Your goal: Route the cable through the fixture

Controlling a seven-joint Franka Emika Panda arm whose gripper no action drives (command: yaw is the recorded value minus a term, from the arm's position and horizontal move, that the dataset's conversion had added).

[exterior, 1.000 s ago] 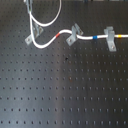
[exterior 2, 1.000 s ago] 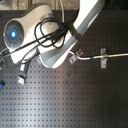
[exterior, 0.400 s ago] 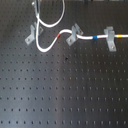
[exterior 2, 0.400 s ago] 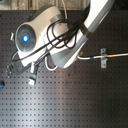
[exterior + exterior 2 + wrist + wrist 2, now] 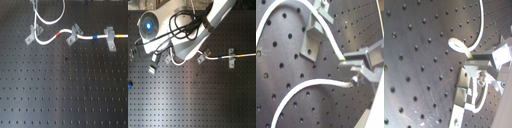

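The white cable [image 5: 49, 39] comes in from the first exterior view's right, through the T-shaped clip [image 5: 110, 39] and the darker slanted clip [image 5: 74, 34]. Its blue band [image 5: 95, 36] and red band [image 5: 60, 34] flank that darker clip. It then curves to the pale fixture [image 5: 32, 35], rises and loops back at the top. In the first wrist view the gripper [image 5: 353, 65] is shut on the cable [image 5: 331, 40] just beyond the fixture [image 5: 311, 41]. The second wrist view shows the fixture [image 5: 463, 87] beside the gripper [image 5: 479, 65]. In the second exterior view the arm hides the gripper.
A black perforated breadboard [image 5: 65, 90] covers the whole surface. In the second exterior view the white arm [image 5: 193, 40], with black hoses and a blue light [image 5: 148, 23], overhangs the left clips. A small blue object [image 5: 129, 84] lies at the second exterior view's left edge.
In the second exterior view the arm has shifted, with its blue light moving right and then upward. The cable loop above the fixture has moved slightly with it.
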